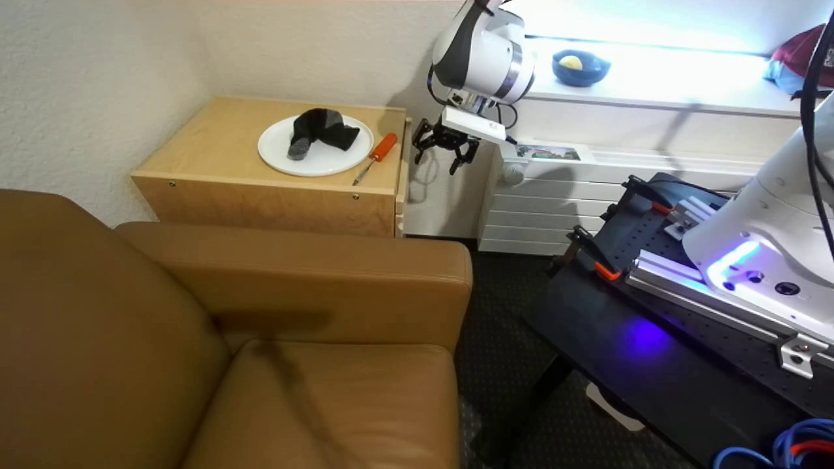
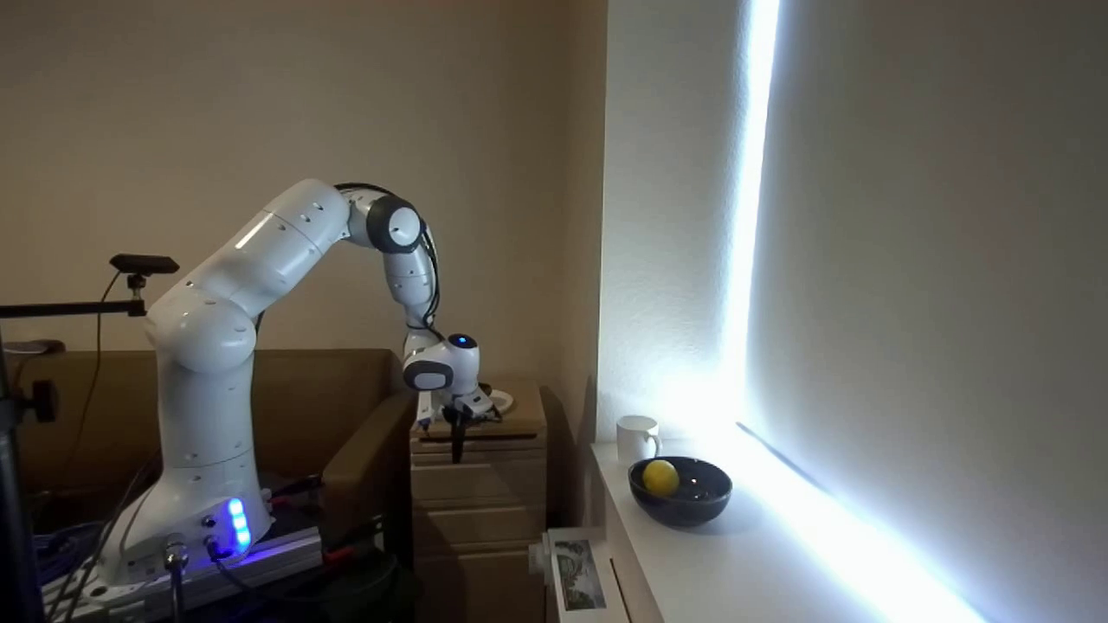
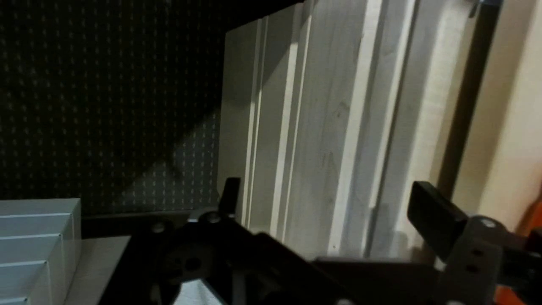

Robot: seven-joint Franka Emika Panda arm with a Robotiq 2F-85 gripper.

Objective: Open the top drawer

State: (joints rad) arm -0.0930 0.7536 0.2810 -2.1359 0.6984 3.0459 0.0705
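In an exterior view, the arm (image 2: 275,247) rises from its base (image 2: 186,510), bends over at the elbow (image 2: 401,227) and descends to the wrist (image 2: 441,368). Blue lights (image 2: 239,523) glow on the base. The gripper (image 1: 435,165) points downward; fingers (image 3: 436,220) spread well apart in the wrist view.

In an exterior view: high, pitched down; sofa (image 1: 241,316) near at 8 o'clock, cabinet (image 1: 225,137) at 10. In an exterior view: roughly level, facing distant drawer fronts (image 2: 479,523) at 7 o'clock. Wrist view: close, down along those fronts, 2 o'clock. Both exterior views share robot arm (image 2: 260,268), sofa, cabinet.
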